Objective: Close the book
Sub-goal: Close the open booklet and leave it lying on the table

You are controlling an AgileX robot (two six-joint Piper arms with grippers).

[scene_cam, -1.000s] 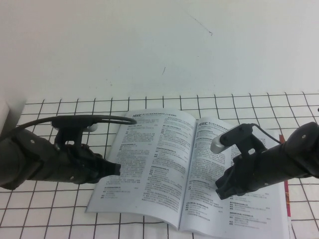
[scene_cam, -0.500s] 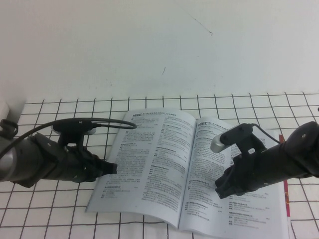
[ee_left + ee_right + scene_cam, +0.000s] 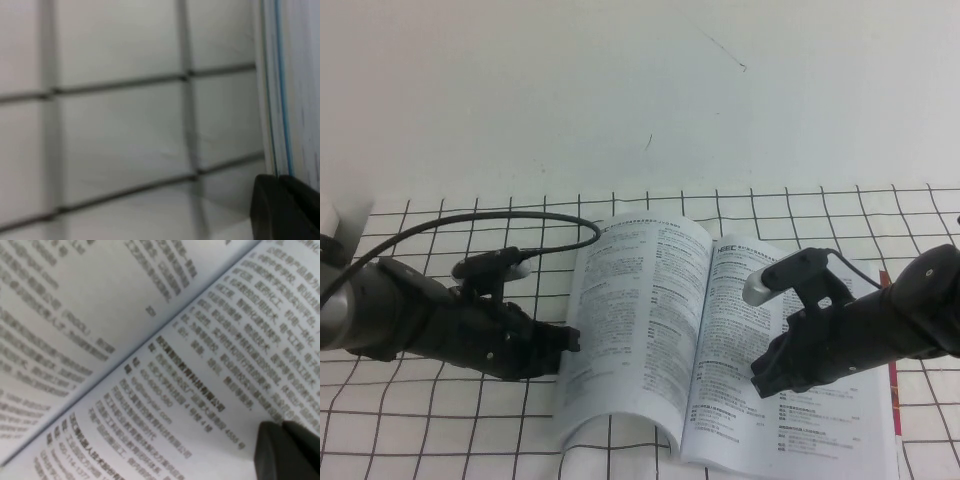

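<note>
So this is mid-flip, I'd say. The book (image 3: pixel 642 300) lies open near the desk's (image 3: pixel 440 430) near edge, a bit toward the right-hand side. Its left half is up off the grid cloth (image 3: pixel 410 225) and curls over toward the spine, while the right half lies flat.

The left tool (image 3: pixel 564 341) sits low at the outer edge of that raised half, tucked right against it. In the left wrist view the stacked page edges (image 3: pixel 274 90) stand just beside its tip. The tip looks pressed together with nothing pinched, so it's working as a wedge, not a grab.

The right tool (image 3: pixel 766 378) is over the flat right-hand page, near the gutter and toward the near edge. It also looks pressed together and empty. I can't tell if it's touching the paper or just above it.

My read on the next move: the left tool needs to sweep toward the right edge of the desk and carry the raised half past vertical so it drops over. The right tool stays where it is over the right-hand page while the left half comes up.
</note>
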